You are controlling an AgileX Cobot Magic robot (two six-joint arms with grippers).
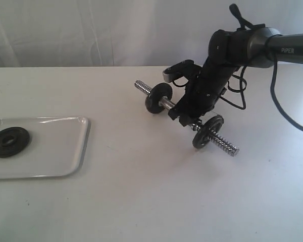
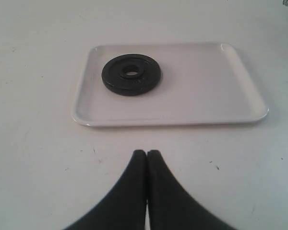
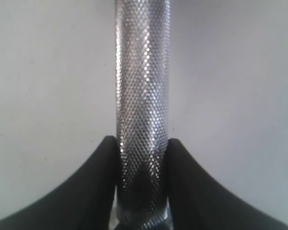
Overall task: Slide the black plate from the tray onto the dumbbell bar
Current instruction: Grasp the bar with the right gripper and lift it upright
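Note:
The black plate (image 1: 9, 142) (image 2: 131, 74) lies flat in the white tray (image 1: 65, 151) (image 2: 206, 91) at the left of the table. The dumbbell bar (image 1: 166, 103) (image 3: 142, 96) sits at centre right with two other black discs (image 1: 158, 98) (image 1: 207, 131) on it, its threaded ends bare. My right gripper (image 1: 188, 112) (image 3: 142, 146) is shut on the bar's knurled middle, between those discs. My left gripper (image 2: 147, 153) is shut on nothing and hovers over the table just short of the tray's near rim; it does not show in the exterior view.
The right arm (image 1: 242, 48) reaches in from the upper right, trailing a black cable (image 1: 278, 101). A white curtain (image 1: 91, 30) backs the white table (image 1: 141, 201).

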